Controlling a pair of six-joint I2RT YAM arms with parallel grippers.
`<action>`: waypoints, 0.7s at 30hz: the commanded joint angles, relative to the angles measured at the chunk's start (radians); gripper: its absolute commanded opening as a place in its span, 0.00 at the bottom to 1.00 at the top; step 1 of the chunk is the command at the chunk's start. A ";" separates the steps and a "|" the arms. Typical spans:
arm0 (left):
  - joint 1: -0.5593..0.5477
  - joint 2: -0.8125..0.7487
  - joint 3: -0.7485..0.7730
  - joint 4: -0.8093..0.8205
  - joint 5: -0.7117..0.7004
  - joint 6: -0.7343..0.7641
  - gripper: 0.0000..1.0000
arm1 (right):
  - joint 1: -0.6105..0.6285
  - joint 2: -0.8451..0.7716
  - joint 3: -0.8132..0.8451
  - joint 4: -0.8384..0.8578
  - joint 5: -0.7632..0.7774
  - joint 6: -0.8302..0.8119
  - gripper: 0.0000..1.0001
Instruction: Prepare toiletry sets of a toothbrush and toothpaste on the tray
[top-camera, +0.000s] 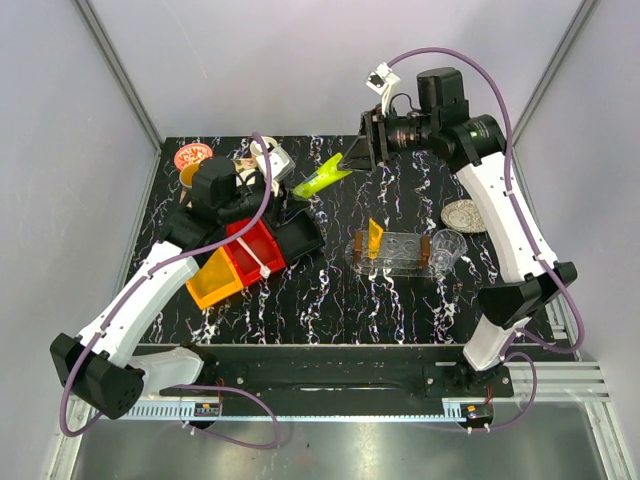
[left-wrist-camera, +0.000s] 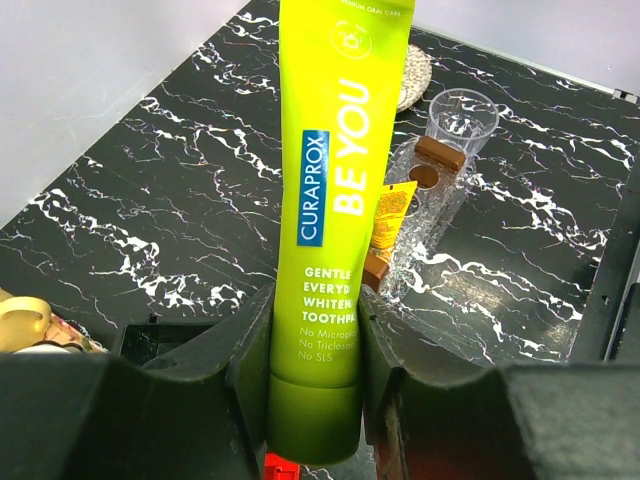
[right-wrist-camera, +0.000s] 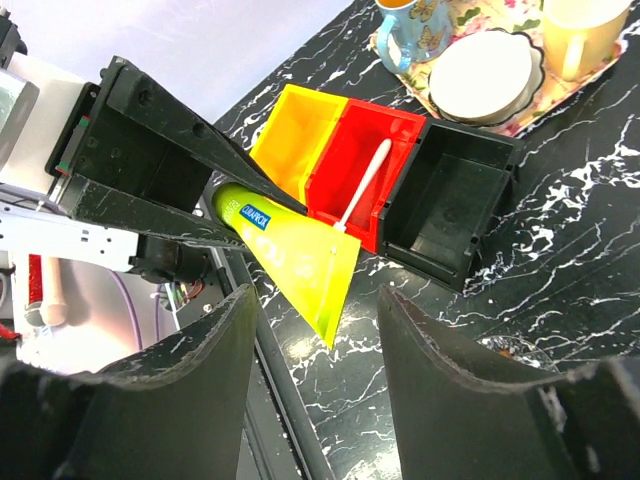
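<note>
My left gripper (left-wrist-camera: 315, 330) is shut on the cap end of the lime green toothpaste (left-wrist-camera: 335, 190) tube and holds it out in the air, flat end forward. In the top view this toothpaste (top-camera: 322, 180) points toward my right gripper (top-camera: 353, 160). The right gripper (right-wrist-camera: 315, 320) is open, and the tube's flat end (right-wrist-camera: 320, 280) hangs just ahead of its fingertips, untouched. An orange-yellow toothpaste tube (top-camera: 374, 238) stands in the clear rack (top-camera: 395, 255). The white toothbrush (right-wrist-camera: 365, 185) lies in the red bin (right-wrist-camera: 385, 135). The tray is in view.
Yellow (top-camera: 213, 281), red (top-camera: 268, 243) and black (top-camera: 300, 240) bins sit in a row under the left arm. A floral tray with cups (right-wrist-camera: 500, 70) is at the back left. A clear cup (top-camera: 446, 248) stands beside the rack, with a small round patterned dish (top-camera: 463, 215) behind it.
</note>
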 joint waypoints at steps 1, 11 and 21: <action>-0.009 -0.021 0.005 0.081 0.024 0.017 0.00 | -0.003 0.019 0.017 0.049 -0.074 0.043 0.57; -0.022 -0.013 0.017 0.081 0.016 0.026 0.00 | -0.002 0.039 -0.005 0.066 -0.115 0.063 0.57; -0.028 -0.012 0.023 0.082 0.004 0.032 0.00 | -0.002 0.029 -0.075 0.094 -0.154 0.079 0.55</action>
